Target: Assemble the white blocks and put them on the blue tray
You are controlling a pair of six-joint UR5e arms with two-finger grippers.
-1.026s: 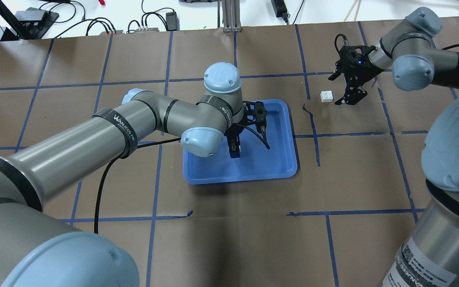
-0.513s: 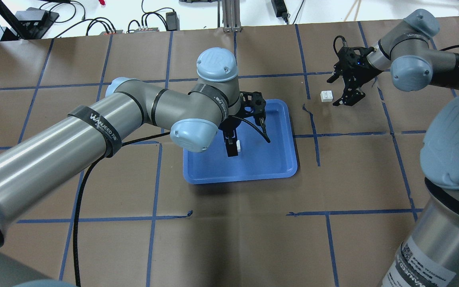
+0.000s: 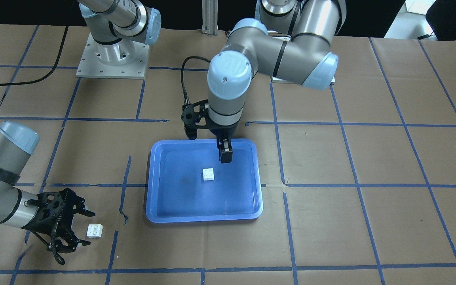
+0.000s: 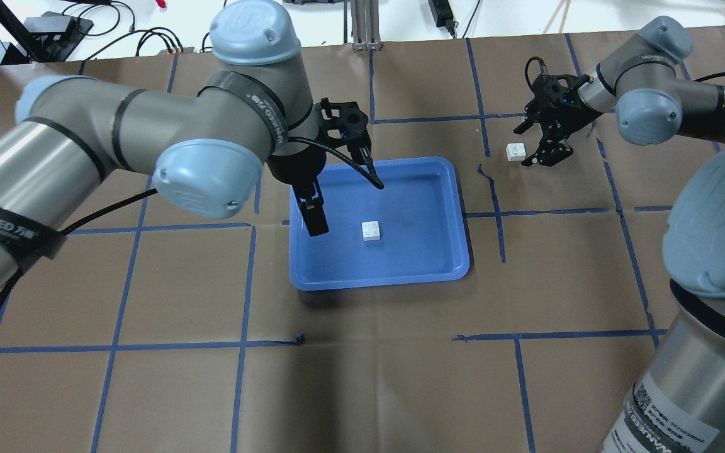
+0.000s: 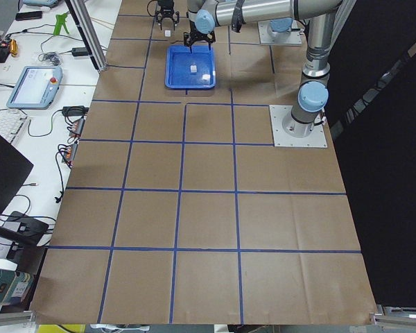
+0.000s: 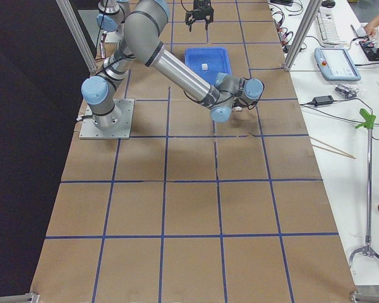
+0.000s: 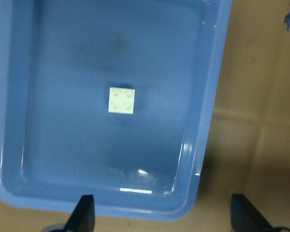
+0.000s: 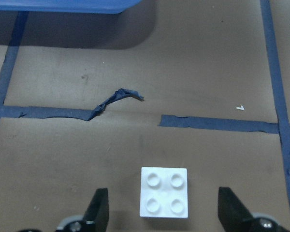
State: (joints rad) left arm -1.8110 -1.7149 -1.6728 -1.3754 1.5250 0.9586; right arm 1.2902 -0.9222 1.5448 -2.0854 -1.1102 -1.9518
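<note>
On the blue tray [image 4: 413, 251], near the middle of its floor, the first white block [image 4: 371, 231] sits studs up with nothing on it. The second white block [image 8: 164, 192] lies studs up on the brown worktop [image 4: 369, 352], well apart from the tray on the robot's right side. The two are not yet joined, so I judge the step in hand to be the pick of the outlying brick. The right gripper [image 3: 86, 228] is at that brick with its jaws wide and empty. Its wrist view shows the block roughly centred between the two fingertips, nearly square to them, with a clear gap on either side. How high the tips are above the paper I cannot tell. To do this well, the arm should come straight down so the pads meet two flat opposite sides, low on the brick and below the studs, and close gently. The piece is small, light and smooth, and an off-centre squeeze could twist it or flick it away. The grip should leave the underside free, since it must be pressed onto the studs of the brick in the tray, corners lined up. The left gripper [image 7: 164, 217] hangs above the tray's edge on the robot's left, jaws wide and holding nothing, clear of the first block. From there it could steady that brick during the press, as a loose brick on slick plastic may slide.
</note>
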